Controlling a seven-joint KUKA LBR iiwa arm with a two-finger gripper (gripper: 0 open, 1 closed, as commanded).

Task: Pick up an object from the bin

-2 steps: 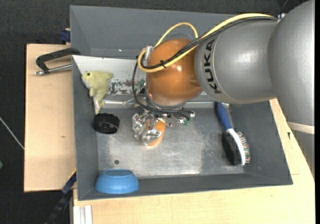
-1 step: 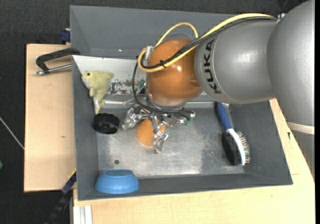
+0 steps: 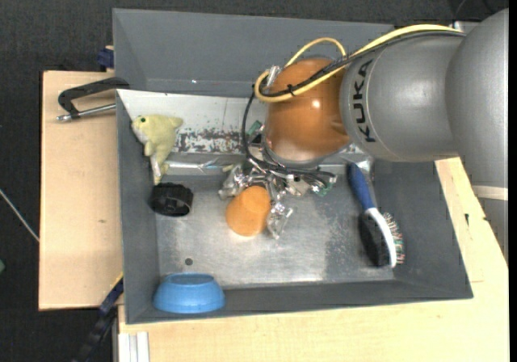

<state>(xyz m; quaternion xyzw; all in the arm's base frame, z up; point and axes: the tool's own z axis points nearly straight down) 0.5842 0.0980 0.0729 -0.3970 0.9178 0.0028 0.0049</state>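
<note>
Orange egg-shaped thing (image 3: 246, 216) at the middle of the bin (image 3: 323, 259) is straddled by the gripper (image 3: 256, 200); whether it is clamped cannot be told. Lifting is not yet done.

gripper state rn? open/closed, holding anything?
Gripper: open, with its fingers on either side of the orange rounded object in the middle of the bin. The object rests on the floor and is not lifted.

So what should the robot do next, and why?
Probably close the end effector on the orange egg-shaped object in the middle of the bin. Its open fingers seem to sit on either side of it already.
</note>
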